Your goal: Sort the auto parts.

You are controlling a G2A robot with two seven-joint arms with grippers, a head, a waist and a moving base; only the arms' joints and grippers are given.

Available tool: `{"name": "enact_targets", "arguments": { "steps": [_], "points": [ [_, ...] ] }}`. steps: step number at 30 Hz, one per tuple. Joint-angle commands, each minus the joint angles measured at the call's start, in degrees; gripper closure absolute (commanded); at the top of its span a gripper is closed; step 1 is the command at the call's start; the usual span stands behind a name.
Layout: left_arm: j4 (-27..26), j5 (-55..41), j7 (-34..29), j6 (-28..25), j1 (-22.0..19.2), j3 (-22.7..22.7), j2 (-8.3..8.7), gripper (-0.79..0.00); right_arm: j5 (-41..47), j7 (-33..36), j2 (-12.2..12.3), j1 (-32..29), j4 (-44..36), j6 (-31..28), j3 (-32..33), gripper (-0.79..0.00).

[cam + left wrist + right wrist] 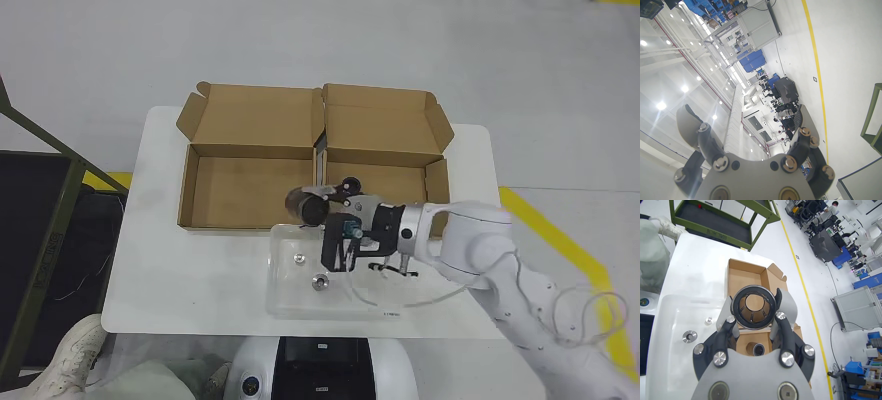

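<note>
My right gripper [753,306] is shut on a dark hollow cylinder [754,321], a sleeve with ball tracks inside. In the top view that cylinder [303,208] hangs in the right gripper [318,206] above the tray's back edge, between the two cardboard boxes. A second dark cylinder [755,349] lies in the nearer box [743,339]. The clear tray [290,302] holds a small metal stud [297,260] and a metal ring [319,282]. My left gripper [743,113] stands open, holding nothing, and faces away into the room.
The left box [240,195] and the right box [400,180] stand open side by side at the table's back, flaps raised. A green metal cart [725,222] stands off the table's left end. The white table [170,260] lies bare left of the tray.
</note>
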Motion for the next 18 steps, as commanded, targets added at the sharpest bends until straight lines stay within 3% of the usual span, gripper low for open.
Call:
{"name": "enact_targets", "arguments": {
  "steps": [1,18],
  "points": [
    [0.00,0.00,0.00,0.00,0.00,0.00,0.00,-0.785,1.46,-2.02,0.23,-0.48,0.68,-0.94,1.68,0.000],
    [0.00,0.00,0.00,0.00,0.00,0.00,0.00,-0.785,4.65,-15.60,2.22,-7.97,0.50,-2.87,15.47,0.000]
  ]
}}
